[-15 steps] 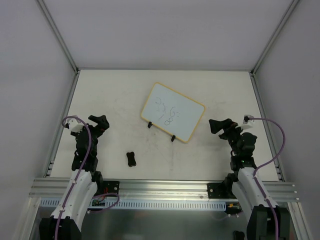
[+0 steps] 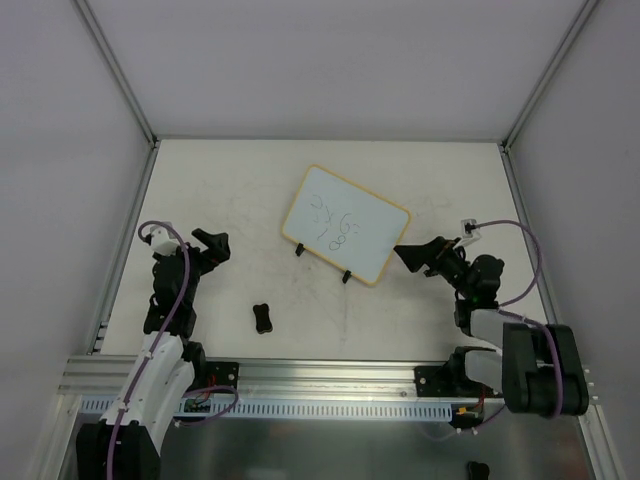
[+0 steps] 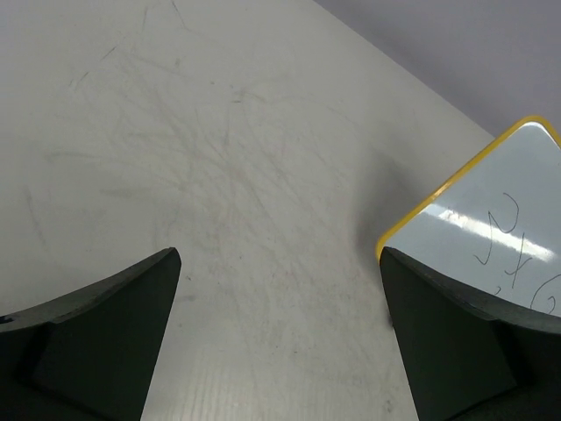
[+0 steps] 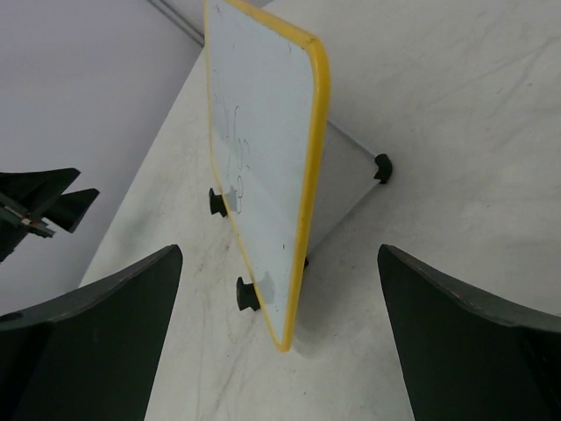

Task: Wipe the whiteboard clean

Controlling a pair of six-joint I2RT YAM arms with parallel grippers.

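Note:
The whiteboard [image 2: 346,224] stands propped on two black feet in the middle of the table, with dark scribbles on its face. Its frame looks yellow in the wrist views. My left gripper [image 2: 212,245] is open to the board's left, well apart from it. In the left wrist view only the whiteboard's corner [image 3: 504,197] shows, past the right finger of the gripper [image 3: 279,256]. My right gripper [image 2: 410,255] is open close to the board's near right corner. From the right wrist the whiteboard [image 4: 259,149] is edge-on, between the spread fingers of the gripper [image 4: 279,253] and ahead of them.
A small black eraser block [image 2: 262,317] lies on the table near the front, between the left arm and the board. White walls and metal rails bound the table [image 2: 230,190]. The left gripper [image 4: 39,206] shows at the far left of the right wrist view.
My right gripper has swung left toward the board's near right corner. My left gripper has shifted slightly right and nearer. The board and the eraser have not moved.

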